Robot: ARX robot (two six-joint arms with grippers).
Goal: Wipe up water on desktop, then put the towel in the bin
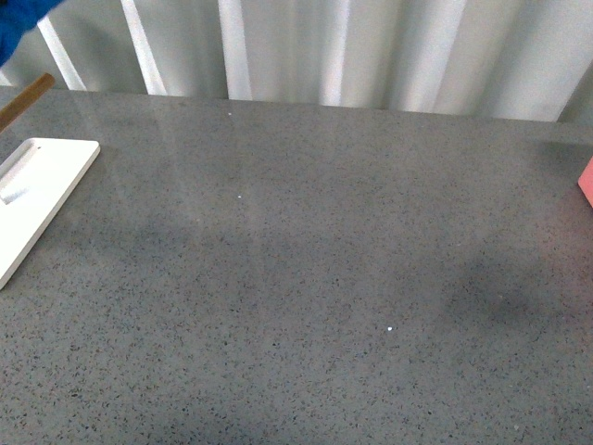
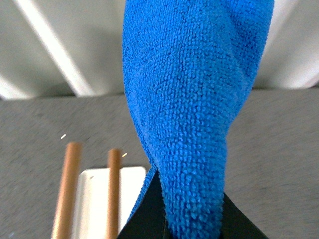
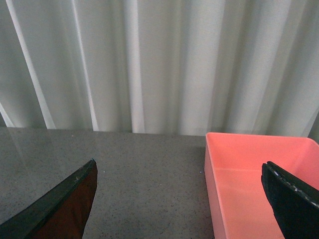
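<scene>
The towel (image 2: 194, 99) is bright blue, with a nubbly ribbed weave, and is bunched into one thick twisted fold. Its narrow end is pinched between the dark fingers (image 2: 144, 219) of the left gripper (image 2: 192, 221). Its long axis runs straight out from the jaws, widening away from them. In the front view only a blue corner (image 1: 18, 23) shows, at 10 o'clock, up off the desktop (image 1: 306, 260) and beyond the tray (image 1: 37, 195) at 9. The right gripper (image 3: 174, 209) is spread wide and holds nothing, close to the pink bin (image 3: 259, 137), which sits at 3 o'clock.
</scene>
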